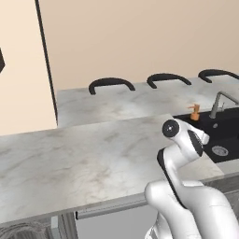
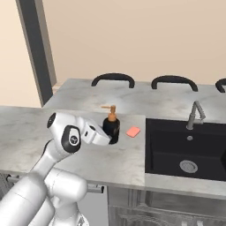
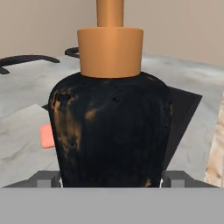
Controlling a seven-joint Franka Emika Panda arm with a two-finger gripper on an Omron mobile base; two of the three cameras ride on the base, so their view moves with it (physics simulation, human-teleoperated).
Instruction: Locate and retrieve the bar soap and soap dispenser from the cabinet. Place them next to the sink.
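Landmark: take the black sink point(image 2: 185, 152) as your reference; it is sunk into the marble counter point(image 2: 66, 128) with a grey faucet point(image 2: 194, 115) at its back rim.
Soap dispenser: you will find the soap dispenser point(image 2: 111, 126) upright at your gripper, just beside the sink's left edge, orange pump on top. In the left base view its pump point(image 1: 194, 112) pokes up behind the arm, close to the sink's far left corner. In the hand view the bottle point(image 3: 111, 131) sits dead centre, very close to the camera.
Bar soap: the bar soap point(image 2: 133, 131) lies flat on the counter between the dispenser and the sink's left rim, near both. In the hand view a pink corner of it point(image 3: 47, 135) peeks out past the bottle.
Gripper: your gripper point(image 2: 109, 134) is right at the dispenser's body on the side away from the sink. In the hand view the finger tips point(image 3: 46, 178) sit on either side of the bottle's base, right against it, but whether they are pressing on it you cannot tell.
Arm: it reaches low across the counter toward the sink, the wrist level with the bottle.
Stools: dark curved stool backs point(image 2: 113, 79) stand along the far edge of the counter, well behind the sink.
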